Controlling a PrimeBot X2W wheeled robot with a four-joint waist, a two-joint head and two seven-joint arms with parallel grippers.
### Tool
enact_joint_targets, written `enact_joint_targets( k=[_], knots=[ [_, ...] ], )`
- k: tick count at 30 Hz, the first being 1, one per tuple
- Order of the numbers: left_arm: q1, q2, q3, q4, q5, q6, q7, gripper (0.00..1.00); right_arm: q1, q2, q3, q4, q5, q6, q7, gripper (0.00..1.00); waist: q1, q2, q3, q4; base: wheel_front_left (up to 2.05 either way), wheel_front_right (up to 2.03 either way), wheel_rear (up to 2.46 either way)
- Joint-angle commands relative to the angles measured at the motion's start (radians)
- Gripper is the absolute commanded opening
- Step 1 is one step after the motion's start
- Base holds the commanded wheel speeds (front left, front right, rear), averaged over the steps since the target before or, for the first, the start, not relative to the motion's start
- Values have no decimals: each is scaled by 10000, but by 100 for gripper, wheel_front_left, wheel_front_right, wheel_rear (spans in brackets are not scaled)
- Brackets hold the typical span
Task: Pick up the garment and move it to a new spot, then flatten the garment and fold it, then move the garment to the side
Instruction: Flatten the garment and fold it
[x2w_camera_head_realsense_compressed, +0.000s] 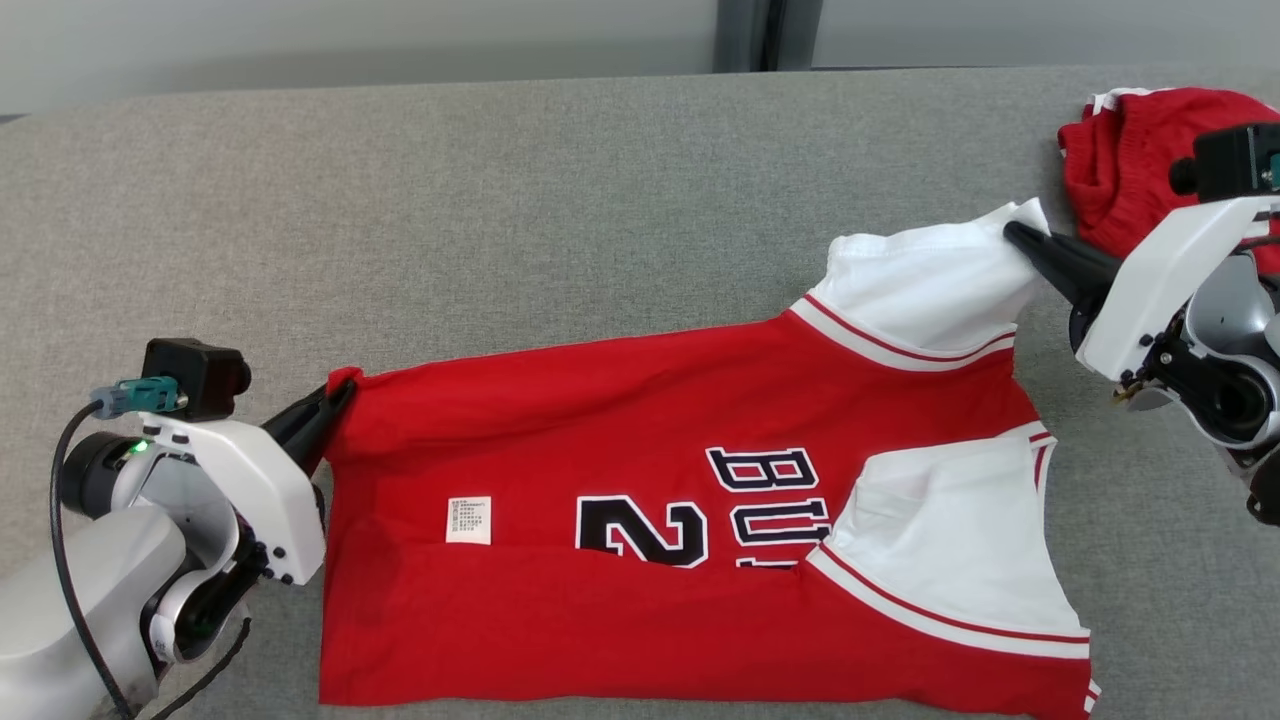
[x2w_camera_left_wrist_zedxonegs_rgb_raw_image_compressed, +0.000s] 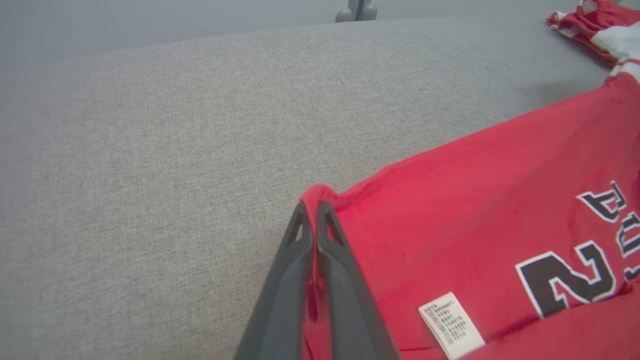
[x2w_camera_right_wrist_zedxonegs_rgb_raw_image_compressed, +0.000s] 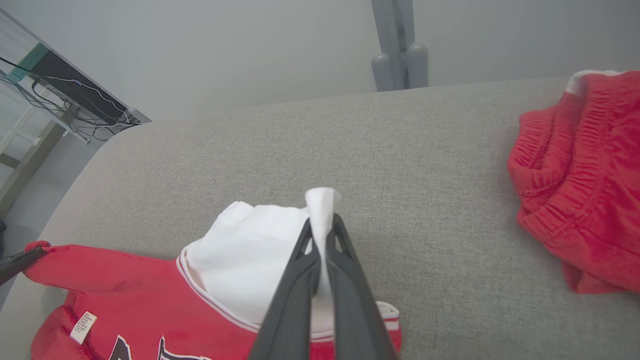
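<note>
Your left gripper pinches the jersey at its red corner, your right gripper pinches its white sleeve. You read "BU" and "2"; the label is illegible.

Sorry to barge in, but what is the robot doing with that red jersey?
The robot has the red jersey spread on the grey surface, one far corner in each gripper. The left gripper is shut on the red hem corner, the right gripper on a white sleeve tip. Another red garment lies bunched at the far right.
</note>
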Motion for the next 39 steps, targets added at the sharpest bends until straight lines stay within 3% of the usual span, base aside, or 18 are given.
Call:
enact_joint_targets(
  k=[1, 13, 26, 39],
  knots=[
    [88, 145, -20, -38, 23, 89, 32, 0, 210, -120, 52, -114, 85, 7, -66, 0, 0, 0, -118, -86, 0, 0, 0],
    [804, 896, -336, -996, -82, 464, 461, 0, 1538, -1176, 349, -1547, 710, 5, -275, 0, 0, 0, -636, -253, 0, 0, 0],
    [1227, 1173, -608, -1301, -117, 801, 915, 0, 3234, -2019, 251, -2895, 1635, 5, 86, 0, 0, 0, -929, -342, 0, 0, 0],
    [1434, 1114, -776, -1275, -96, 879, 1270, 0, 3918, -1997, 363, -3189, 1948, 7, 909, 0, 0, 0, -1181, -343, 0, 0, 0]
  ],
)
